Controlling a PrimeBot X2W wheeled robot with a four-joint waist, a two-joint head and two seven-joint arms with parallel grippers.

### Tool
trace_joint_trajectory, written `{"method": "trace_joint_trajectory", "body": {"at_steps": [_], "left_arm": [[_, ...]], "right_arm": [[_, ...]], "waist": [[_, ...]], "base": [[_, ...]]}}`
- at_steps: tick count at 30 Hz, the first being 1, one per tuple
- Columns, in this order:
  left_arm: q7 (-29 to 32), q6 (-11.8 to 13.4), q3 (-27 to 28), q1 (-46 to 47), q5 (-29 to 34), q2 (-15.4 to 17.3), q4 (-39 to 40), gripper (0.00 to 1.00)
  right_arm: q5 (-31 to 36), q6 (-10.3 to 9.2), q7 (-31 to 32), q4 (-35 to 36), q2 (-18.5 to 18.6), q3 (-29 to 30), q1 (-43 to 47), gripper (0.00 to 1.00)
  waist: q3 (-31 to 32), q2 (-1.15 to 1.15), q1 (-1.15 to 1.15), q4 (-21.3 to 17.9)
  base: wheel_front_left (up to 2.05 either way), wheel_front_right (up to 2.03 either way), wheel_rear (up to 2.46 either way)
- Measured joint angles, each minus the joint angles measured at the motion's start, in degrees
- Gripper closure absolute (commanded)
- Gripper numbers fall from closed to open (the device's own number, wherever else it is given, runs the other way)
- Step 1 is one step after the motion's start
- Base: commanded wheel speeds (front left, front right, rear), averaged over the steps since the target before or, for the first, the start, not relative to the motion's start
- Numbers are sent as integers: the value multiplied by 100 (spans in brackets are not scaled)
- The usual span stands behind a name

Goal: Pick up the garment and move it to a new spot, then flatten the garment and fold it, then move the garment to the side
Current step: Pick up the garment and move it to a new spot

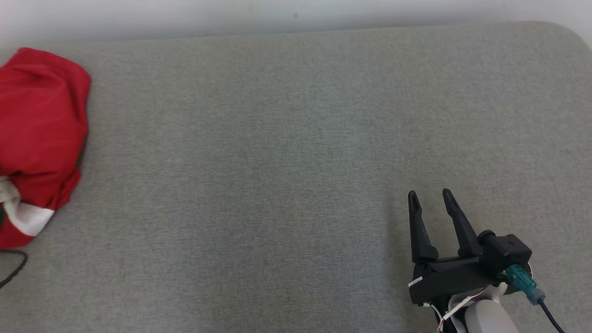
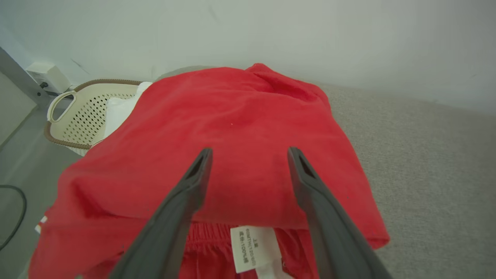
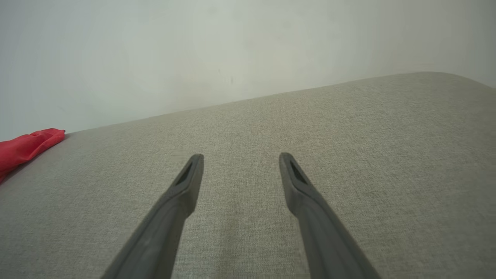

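The garment (image 1: 41, 134) is a red bundle with white trim, lying bunched at the far left edge of the grey padded surface (image 1: 286, 152). In the left wrist view the garment (image 2: 232, 147) lies right under my left gripper (image 2: 250, 153), whose fingers are spread open above it, holding nothing; a white care label (image 2: 250, 248) shows between the fingers near the bottom. My right gripper (image 1: 430, 194) rests open at the lower right of the surface, far from the garment. In the right wrist view my right gripper (image 3: 240, 157) points across bare fabric, with a red edge of the garment (image 3: 27, 149) at the far left.
A cream perforated laundry basket (image 2: 83, 116) with something white in it stands on the floor beyond the garment. A dark cable (image 1: 14, 268) curls at the left edge. A pale wall (image 1: 296, 14) runs along the back of the surface.
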State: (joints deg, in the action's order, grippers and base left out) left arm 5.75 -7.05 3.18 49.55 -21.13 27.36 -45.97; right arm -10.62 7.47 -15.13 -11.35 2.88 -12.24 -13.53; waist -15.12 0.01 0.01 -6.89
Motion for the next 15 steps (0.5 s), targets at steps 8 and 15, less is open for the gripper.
{"method": "trace_joint_trajectory", "body": {"at_steps": [8, 15], "left_arm": [[826, -27, -472, 302, 91, 275, -728, 0], [1232, -41, -777, 584, 252, 456, -1139, 100]], "right_arm": [[-11, 0, 0, 16, 0, -2, -97, 0], [-27, 0, 0, 36, 0, -14, -114, 0]], "waist": [[-224, 0, 0, -257], [-358, 0, 0, -376]], "base": [[0, 0, 0], [0, 0, 0]]}}
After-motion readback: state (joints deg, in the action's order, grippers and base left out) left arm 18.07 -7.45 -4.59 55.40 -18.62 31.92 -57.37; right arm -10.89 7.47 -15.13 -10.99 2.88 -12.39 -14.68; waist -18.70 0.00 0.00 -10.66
